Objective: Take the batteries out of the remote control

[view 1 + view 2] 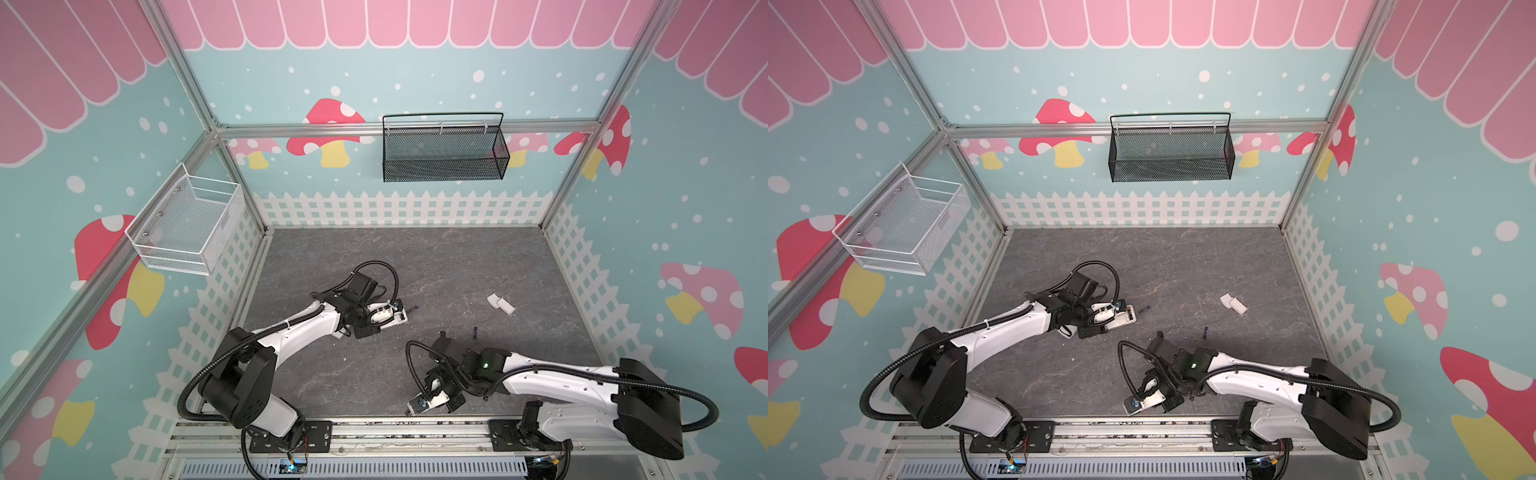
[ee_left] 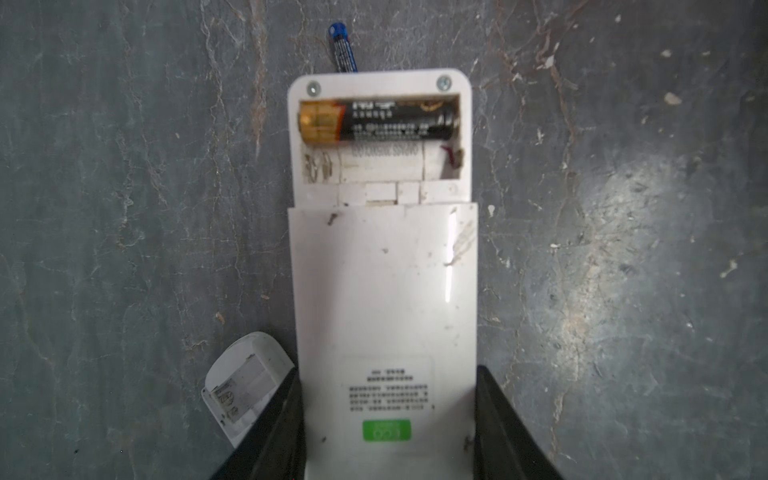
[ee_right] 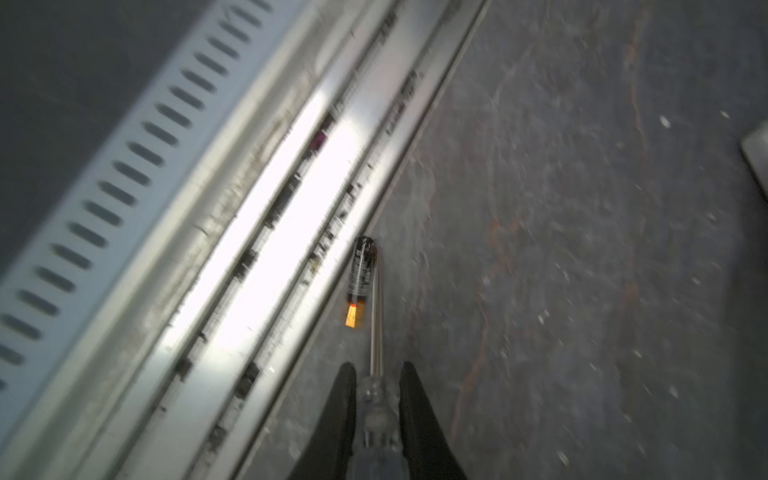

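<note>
The white remote control (image 2: 382, 291) lies back-up on the grey table with its battery bay open. One black battery with a gold end (image 2: 378, 121) sits in the far slot, and the near slot is empty. My left gripper (image 2: 387, 370) is shut on the remote's sides, as both top views also show (image 1: 374, 318) (image 1: 1096, 318). A blue battery (image 2: 343, 48) (image 1: 412, 309) lies just past the remote's end. Another blue battery (image 1: 474, 332) lies mid-table. My right gripper (image 3: 377, 365) (image 1: 428, 399) is shut on a clear-handled screwdriver (image 3: 376, 316), whose shaft reaches a loose black-and-gold battery (image 3: 360, 274) by the front rail.
Two white cover pieces (image 1: 500, 303) lie toward the back right of the table. A rounded white object (image 2: 245, 386) rests beside the remote near my left finger. The metal rail (image 3: 291, 232) runs along the front edge. A black basket (image 1: 444, 149) and a white basket (image 1: 187, 224) hang on the walls.
</note>
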{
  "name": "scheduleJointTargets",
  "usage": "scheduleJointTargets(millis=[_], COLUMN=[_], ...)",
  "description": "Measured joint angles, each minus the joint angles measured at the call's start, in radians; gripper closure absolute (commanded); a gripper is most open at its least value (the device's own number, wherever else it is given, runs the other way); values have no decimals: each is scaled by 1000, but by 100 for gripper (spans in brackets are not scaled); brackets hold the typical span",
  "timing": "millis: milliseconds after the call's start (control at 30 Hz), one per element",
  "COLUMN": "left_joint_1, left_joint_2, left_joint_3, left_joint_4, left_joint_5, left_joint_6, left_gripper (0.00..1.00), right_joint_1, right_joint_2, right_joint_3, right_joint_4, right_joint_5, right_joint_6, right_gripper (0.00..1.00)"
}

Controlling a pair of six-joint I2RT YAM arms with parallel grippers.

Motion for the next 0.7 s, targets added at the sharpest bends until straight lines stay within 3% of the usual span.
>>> scheduleJointTargets(millis=[133, 267, 700], left_joint_1=[10, 27, 52], left_joint_2=[0, 0, 0], left_joint_3=[0, 0, 0], left_joint_4=[-2, -2, -6], left_joint_5=[7, 10, 18], left_joint_6=[0, -2, -11], left_gripper=[77, 77, 77], right_joint_1=[-58, -90, -94], right_joint_2=[-83, -177, -106], right_joint_3=[-8, -9, 3], right_joint_4=[-1, 9, -185], right_joint_5=[113, 101, -214], right_joint_6=[13, 36, -43], right_gripper=[100, 100, 100])
